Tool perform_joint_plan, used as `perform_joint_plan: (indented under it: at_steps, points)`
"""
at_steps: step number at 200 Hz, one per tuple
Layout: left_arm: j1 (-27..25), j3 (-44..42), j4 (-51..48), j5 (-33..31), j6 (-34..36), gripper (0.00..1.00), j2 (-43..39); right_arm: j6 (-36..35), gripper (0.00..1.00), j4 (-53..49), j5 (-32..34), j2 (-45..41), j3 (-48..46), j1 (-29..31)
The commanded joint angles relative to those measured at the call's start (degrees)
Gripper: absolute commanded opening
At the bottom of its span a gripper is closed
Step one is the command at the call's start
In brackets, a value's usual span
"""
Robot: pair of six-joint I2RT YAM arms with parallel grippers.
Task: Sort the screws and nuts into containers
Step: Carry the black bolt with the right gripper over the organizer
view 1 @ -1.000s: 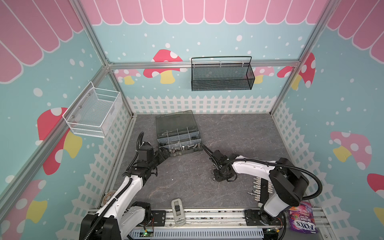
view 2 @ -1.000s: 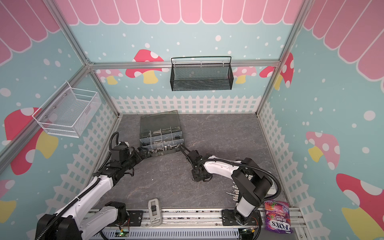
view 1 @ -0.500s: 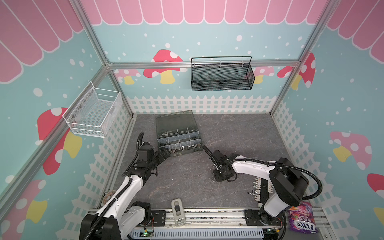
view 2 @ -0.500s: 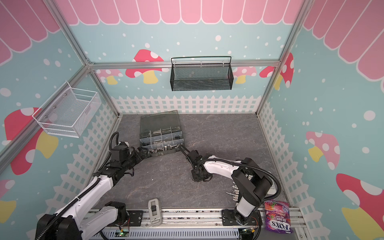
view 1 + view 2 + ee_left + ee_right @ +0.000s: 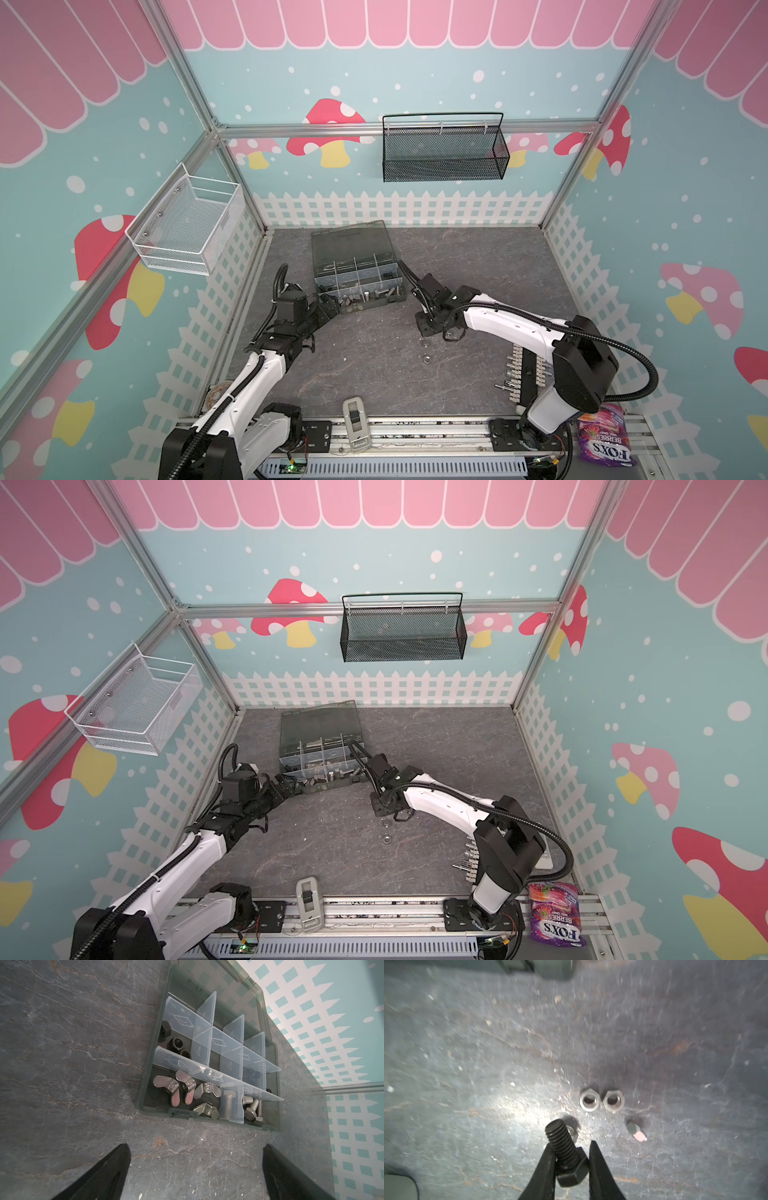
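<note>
Well, box (image 5: pixel 145 1084) partly filled — right claw (image 5: pixel 571 1145) pinches a black bolt (image 5: pixel 560 1138), left claw (image 5: pixel 196 1147) gapes — loose nuts (image 5: pixel 588 1099) wait.

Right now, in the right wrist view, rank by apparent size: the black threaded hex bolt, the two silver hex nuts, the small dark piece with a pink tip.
1. black threaded hex bolt, though it is nearest the camera
2. silver hex nuts: both look alike, tied
3. small dark piece with a pink tip
</note>
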Motion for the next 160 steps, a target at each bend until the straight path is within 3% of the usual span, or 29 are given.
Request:
perform_joint_plan:
  at_steps: [1, 94, 160]
  points:
    - [0.26, 0.36, -0.35, -0.66, 0.07, 1.0, -0.48, -2.83, 0.08, 2.07, 1.9, 4.42, 6.3, -0.9]
    - [0.24, 0.16, -1.61, -1.5, 0.51, 1.0, -2.21, -10.22, 0.06, 6.13, -0.99, 27.17, 35.33, -3.1]
    - [0.32, -0.05, -1.7, -1.53, 0.78, 1.0, -2.54, -11.44, 0.08, 6.13, -4.27, 36.8, 45.42, -6.33]
